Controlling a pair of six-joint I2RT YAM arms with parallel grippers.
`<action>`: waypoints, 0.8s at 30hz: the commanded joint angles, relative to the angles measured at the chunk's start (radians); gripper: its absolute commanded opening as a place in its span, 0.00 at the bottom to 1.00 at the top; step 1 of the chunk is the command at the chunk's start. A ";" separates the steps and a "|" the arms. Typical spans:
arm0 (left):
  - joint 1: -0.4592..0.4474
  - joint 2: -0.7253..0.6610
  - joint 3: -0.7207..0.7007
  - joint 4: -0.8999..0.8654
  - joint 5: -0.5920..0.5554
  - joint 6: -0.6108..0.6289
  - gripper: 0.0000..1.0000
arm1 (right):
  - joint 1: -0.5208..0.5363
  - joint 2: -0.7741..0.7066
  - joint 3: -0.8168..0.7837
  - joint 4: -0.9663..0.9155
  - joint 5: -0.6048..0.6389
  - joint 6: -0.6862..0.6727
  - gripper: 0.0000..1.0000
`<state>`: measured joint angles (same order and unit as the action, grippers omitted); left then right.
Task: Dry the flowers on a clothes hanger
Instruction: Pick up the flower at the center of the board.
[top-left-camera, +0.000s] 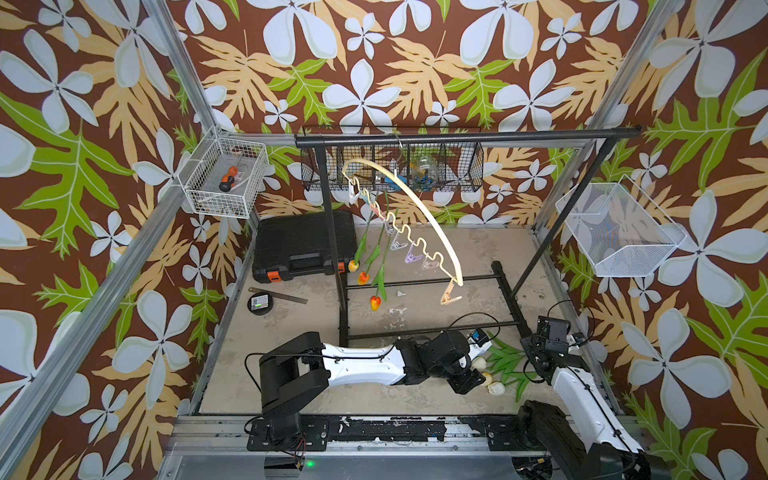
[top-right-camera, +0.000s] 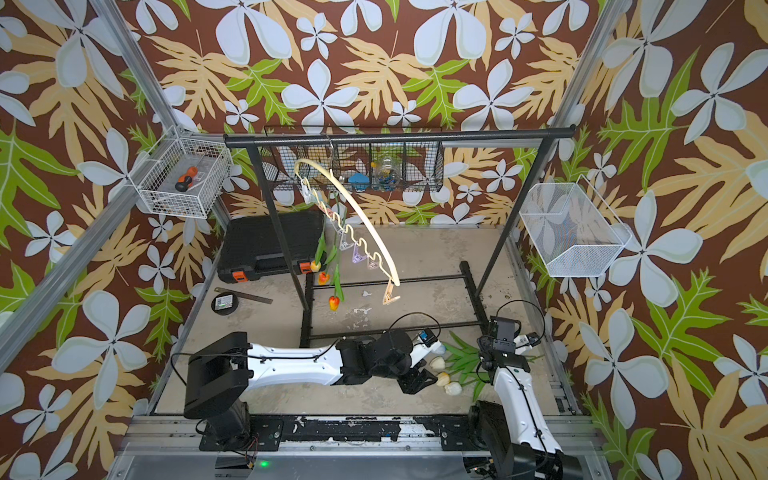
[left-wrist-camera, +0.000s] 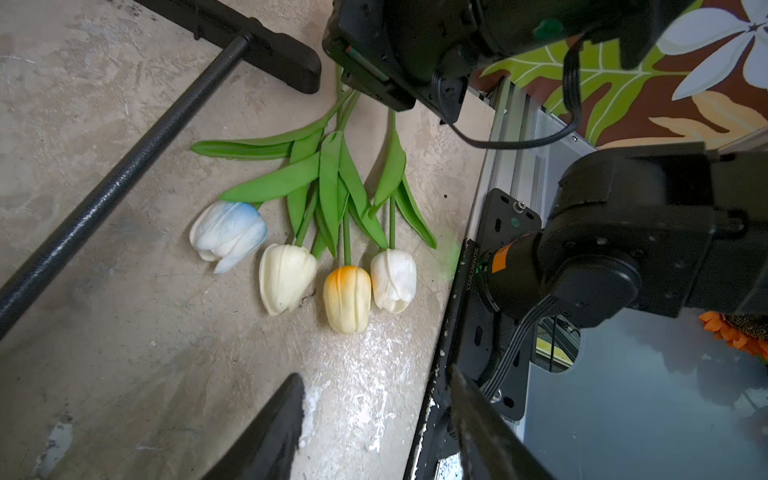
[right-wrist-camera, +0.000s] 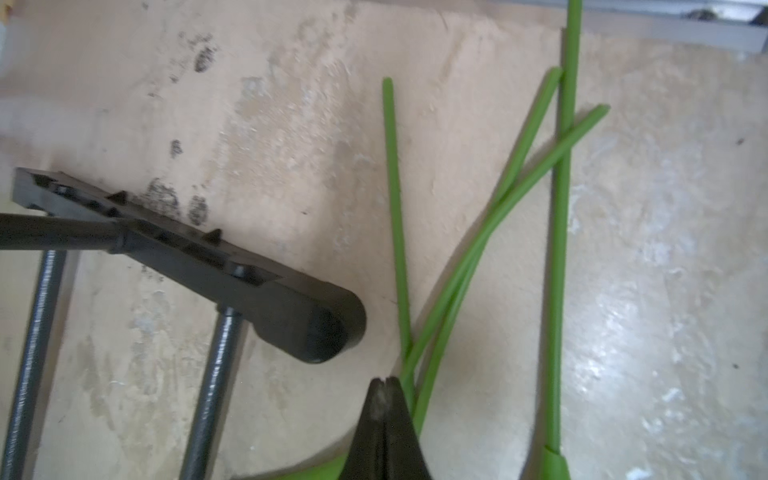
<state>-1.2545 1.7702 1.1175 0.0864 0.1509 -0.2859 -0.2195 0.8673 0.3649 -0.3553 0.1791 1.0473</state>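
Four tulips (left-wrist-camera: 332, 187) lie flat on the floor (left-wrist-camera: 124, 332) by a foot of the black rack (left-wrist-camera: 286, 70). They are fanned out, with heads toward the left gripper (left-wrist-camera: 376, 372) and cut stems toward the right gripper (right-wrist-camera: 384, 380). The left gripper's fingers stand well apart, holding nothing; the right gripper's jaws are pressed together, the stems running just beside its tips. Beyond, three orange tulips (top-left-camera: 375, 302) hang heads-down from the clothes hanger (top-left-camera: 436, 226) on that rack's top rail
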 joint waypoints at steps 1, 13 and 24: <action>0.008 -0.009 0.003 0.030 0.022 0.008 0.59 | 0.000 -0.028 0.011 -0.009 0.000 -0.022 0.00; 0.012 -0.009 -0.006 0.041 0.039 0.010 0.59 | 0.000 0.055 0.005 0.000 0.026 0.005 0.41; 0.013 -0.003 -0.021 0.052 0.039 0.012 0.59 | 0.000 0.190 -0.019 0.099 0.000 -0.003 0.32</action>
<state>-1.2442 1.7668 1.0992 0.1188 0.1856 -0.2855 -0.2199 1.0485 0.3531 -0.2829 0.1757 1.0462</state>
